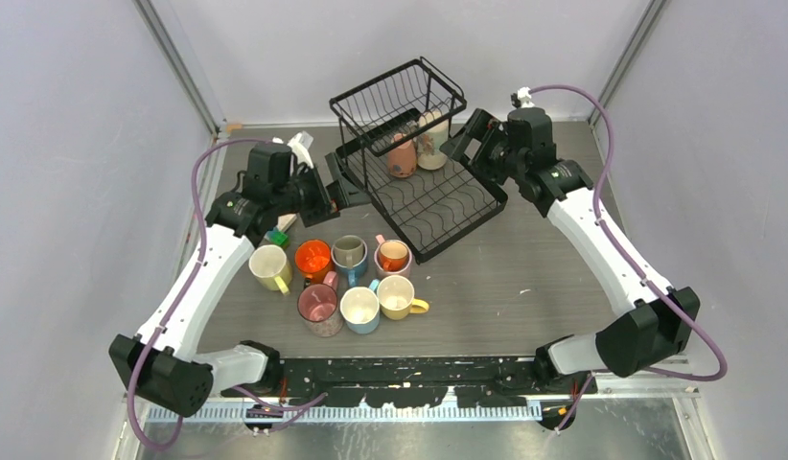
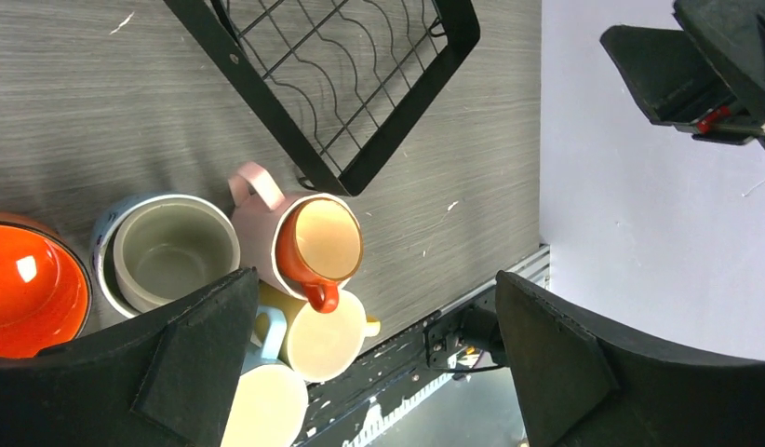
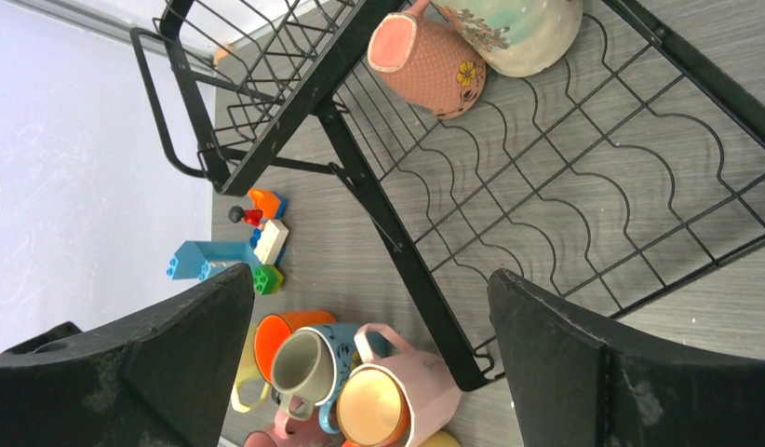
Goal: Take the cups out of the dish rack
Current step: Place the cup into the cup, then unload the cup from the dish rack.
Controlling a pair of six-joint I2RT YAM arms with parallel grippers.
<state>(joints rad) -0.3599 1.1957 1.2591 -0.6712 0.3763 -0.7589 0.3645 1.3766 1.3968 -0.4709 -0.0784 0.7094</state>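
Note:
The black wire dish rack [image 1: 438, 206] stands at the back middle of the table. On its lower tray lie a salmon cup [image 1: 402, 156] and a speckled beige cup [image 1: 431, 141], seen closer as the salmon cup [image 3: 430, 60] and the beige cup [image 3: 523, 33]. Several cups stand grouped on the table in front, among them an orange cup nested in a pink one [image 2: 318, 240] and a grey cup in a blue one [image 2: 169, 251]. My left gripper [image 1: 344, 195] [image 2: 374, 358] hangs open over that group at the rack's left edge. My right gripper [image 1: 459, 144] [image 3: 374, 363] is open at the rack's right side, holding nothing.
Toy blocks [image 3: 230, 247] lie left of the rack, near the left wall. The orange cup [image 1: 313, 257], the pale yellow cup [image 1: 270, 265], the pink cup [image 1: 319, 307], the light blue cup [image 1: 359, 309] and the yellow cup [image 1: 398, 295] crowd the front middle of the table.

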